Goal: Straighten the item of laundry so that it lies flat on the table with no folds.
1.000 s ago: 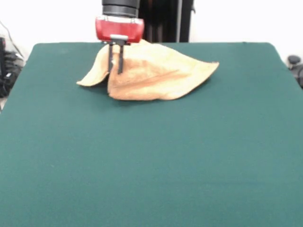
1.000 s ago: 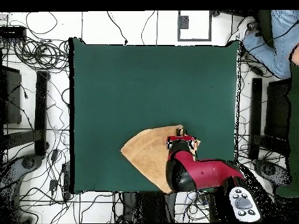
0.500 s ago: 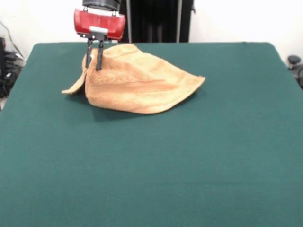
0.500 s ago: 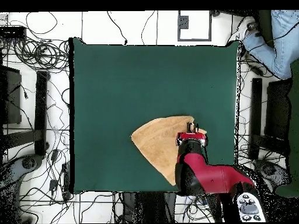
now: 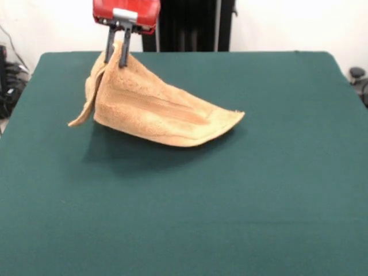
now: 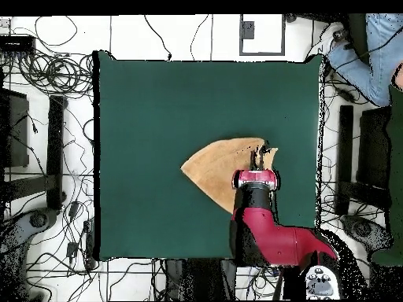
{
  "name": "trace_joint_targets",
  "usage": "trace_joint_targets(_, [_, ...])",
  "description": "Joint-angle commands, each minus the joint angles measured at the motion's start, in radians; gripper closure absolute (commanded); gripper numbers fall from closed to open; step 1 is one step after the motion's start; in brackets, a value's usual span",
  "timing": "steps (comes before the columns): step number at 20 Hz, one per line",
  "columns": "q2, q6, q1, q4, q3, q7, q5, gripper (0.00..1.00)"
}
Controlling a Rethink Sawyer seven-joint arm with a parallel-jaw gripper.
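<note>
While pinched, towel (image 5: 155, 109) beneath hand (image 5: 116, 53)

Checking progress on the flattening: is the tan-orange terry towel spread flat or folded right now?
Folded. The tan-orange terry towel hangs doubled from the gripper, which pinches one lifted corner; its other end rests on the green felt table.

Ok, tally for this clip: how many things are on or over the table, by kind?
Towels: 1, the tan-orange towel, one corner lifted, the rest draped down onto the table.
Robot hands: 1, the hand, shut on the towel's raised corner.
Other loose items on the table: 0.
Total: 2.
</note>
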Motion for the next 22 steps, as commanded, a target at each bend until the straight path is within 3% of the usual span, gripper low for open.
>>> trace_joint_targets(1, [0.049,-0.136,0.055,-0.017,-0.063,-0.096,0.098,1.0])
trace_joint_targets(10, [0.114,-0.127,0.013,-0.078,-0.019,0.015,0.027,1.0])
trace_joint_targets(11, [0.138,0.0,-0.07,-0.122,0.101,0.174,-0.112,1.0])
trace_joint_targets(13, [0.149,0.388,-0.344,-0.144,0.523,0.546,-0.529,1.0])
trace_joint_targets(14, [0.167,0.529,-0.455,-0.114,0.676,0.549,-0.591,1.0])
trace_joint_targets(15, [0.29,0.843,-0.702,-0.06,0.922,0.253,-0.414,1.0])
trace_joint_targets(17, [0.349,0.967,-0.726,-0.072,0.904,0.095,-0.225,1.0])
trace_joint_targets(21, [0.338,1.005,-0.689,-0.057,0.821,0.025,-0.051,1.0])
trace_joint_targets(22, [0.336,1.001,-0.687,-0.054,0.812,0.021,-0.041,1.0])
